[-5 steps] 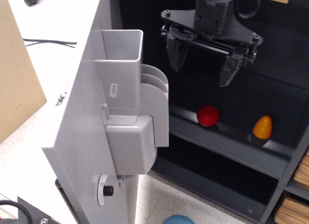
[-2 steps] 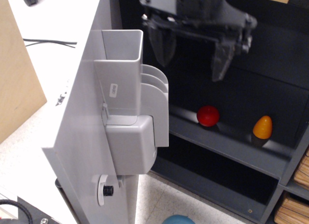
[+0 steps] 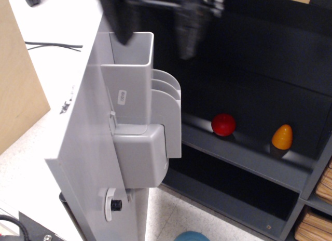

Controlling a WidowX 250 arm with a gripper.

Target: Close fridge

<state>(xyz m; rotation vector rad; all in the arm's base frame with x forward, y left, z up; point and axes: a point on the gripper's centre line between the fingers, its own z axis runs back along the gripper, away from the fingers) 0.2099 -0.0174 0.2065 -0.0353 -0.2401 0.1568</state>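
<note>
One fridge (image 3: pixel 244 69) standing open, one gripper (image 3: pixel 155 23) blurring at top with two fingers (image 3: pixel 122 23) showing, three grey door bins (image 3: pixel 142 116) nesting, one red ball (image 3: pixel 223 124), one orange egg-shaped item (image 3: pixel 282 137), both sitting on one shelf (image 3: pixel 244 155), one tan board (image 3: pixel 15 90) leaning left.

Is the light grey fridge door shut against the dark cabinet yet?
No: the light grey fridge door stands wide open, its grey inner bins exposed and the black shelf with a red ball in plain view.
</note>
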